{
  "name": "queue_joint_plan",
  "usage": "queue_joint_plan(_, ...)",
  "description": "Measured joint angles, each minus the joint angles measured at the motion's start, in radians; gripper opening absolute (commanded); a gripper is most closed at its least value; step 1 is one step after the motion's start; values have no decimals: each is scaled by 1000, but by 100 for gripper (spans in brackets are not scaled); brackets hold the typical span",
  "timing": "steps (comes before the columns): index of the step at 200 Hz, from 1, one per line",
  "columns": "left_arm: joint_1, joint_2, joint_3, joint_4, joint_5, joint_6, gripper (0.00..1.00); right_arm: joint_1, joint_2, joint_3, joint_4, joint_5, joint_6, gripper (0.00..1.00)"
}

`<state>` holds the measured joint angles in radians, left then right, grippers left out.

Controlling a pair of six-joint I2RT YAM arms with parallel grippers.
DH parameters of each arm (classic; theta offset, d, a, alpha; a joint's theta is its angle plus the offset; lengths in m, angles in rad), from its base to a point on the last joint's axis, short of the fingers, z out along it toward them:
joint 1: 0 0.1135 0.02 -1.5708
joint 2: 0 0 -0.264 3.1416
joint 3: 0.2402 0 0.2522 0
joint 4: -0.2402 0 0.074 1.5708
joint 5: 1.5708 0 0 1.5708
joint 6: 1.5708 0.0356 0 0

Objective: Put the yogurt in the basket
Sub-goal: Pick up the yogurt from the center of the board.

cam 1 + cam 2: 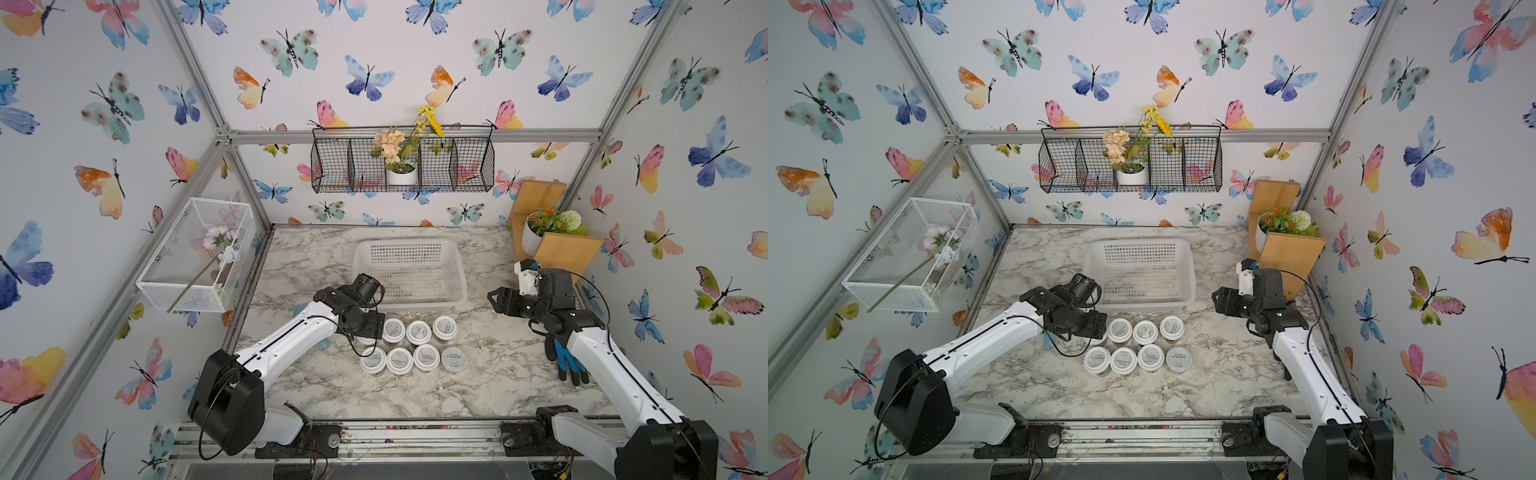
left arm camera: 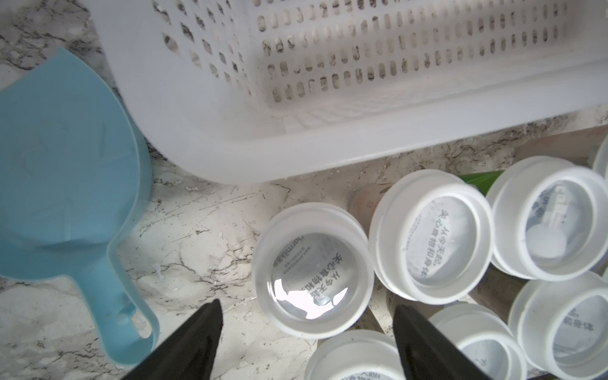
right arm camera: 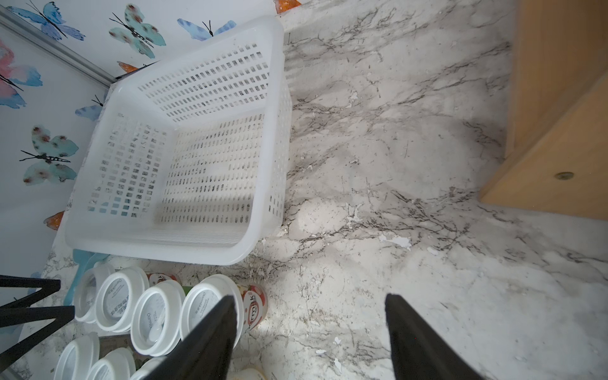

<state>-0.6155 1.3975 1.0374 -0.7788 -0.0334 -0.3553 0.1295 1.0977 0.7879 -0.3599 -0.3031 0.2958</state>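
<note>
Yogurt [image 1: 418, 332]: eight small round cups in two rows of four, lids up. Seven carry glossy white-rimmed lids with clear centres over grey print. The eighth [image 1: 454, 359], at the right end of the near row, has a flat grey lid. All stand on the marble-patterned table [image 1: 478, 395], just in front of the basket [image 1: 405, 253], and none is inside it. The basket is shallow, rectangular, white plastic, with walls and floor pierced by rows of slots and a smooth flared rim.

Surroundings: a pale blue plastic scoop [image 2: 65, 181] lies flat beside the basket's corner, near my left pincer. A black-and-blue glove [image 1: 567, 361] lies on the table under my right arm. A wooden shelf [image 1: 557, 253] holding a potted plant stands at the table's right rear corner.

My left pincer [image 2: 306, 304] hangs over the left end of the far row, its black fingers spread apart. One cup [image 2: 312, 269] sits just past the tips, and nothing is clamped. My right pincer [image 3: 310, 297] hangs over bare table to the right of the cups, fingers likewise apart and holding nothing.
</note>
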Motion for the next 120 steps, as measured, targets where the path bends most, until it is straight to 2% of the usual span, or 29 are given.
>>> queue_joint_plan(120,-9,16,-39,14,-20,4,87,0,0,0,1,0,0,74)
